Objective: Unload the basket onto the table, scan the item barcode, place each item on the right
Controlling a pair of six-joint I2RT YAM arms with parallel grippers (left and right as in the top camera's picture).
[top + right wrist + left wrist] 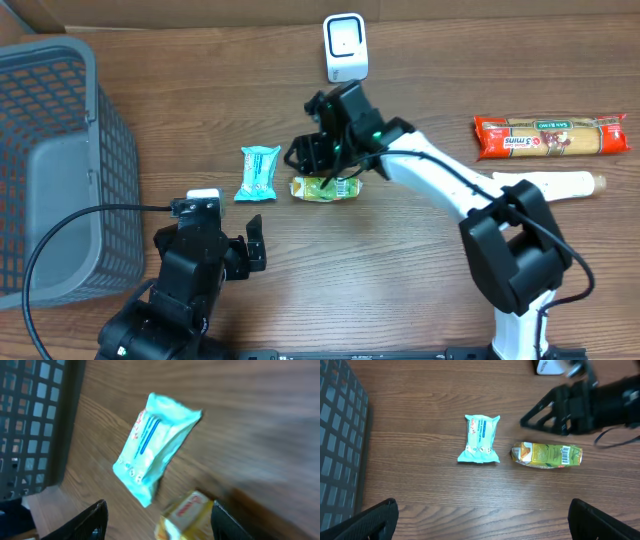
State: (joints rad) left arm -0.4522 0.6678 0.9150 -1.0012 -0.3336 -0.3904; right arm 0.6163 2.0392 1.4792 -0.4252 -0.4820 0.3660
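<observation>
A yellow-green packet (325, 187) lies flat on the wooden table, its barcode (565, 455) facing up near its right end. My right gripper (326, 168) hovers just above it, open. In the right wrist view the packet (187, 517) sits between the fingers, close to the right finger (225, 520), with a gap on the other side. The white scanner (345, 47) stands at the table's far edge. My left gripper (243, 250) is near the front, open wide and empty; its fingers (377, 517) frame bare wood.
A teal packet (259, 172) lies just left of the yellow-green one. A grey mesh basket (60, 60) fills the left side. A red pasta pack (550, 137) and a pale long item (555, 184) lie at the right.
</observation>
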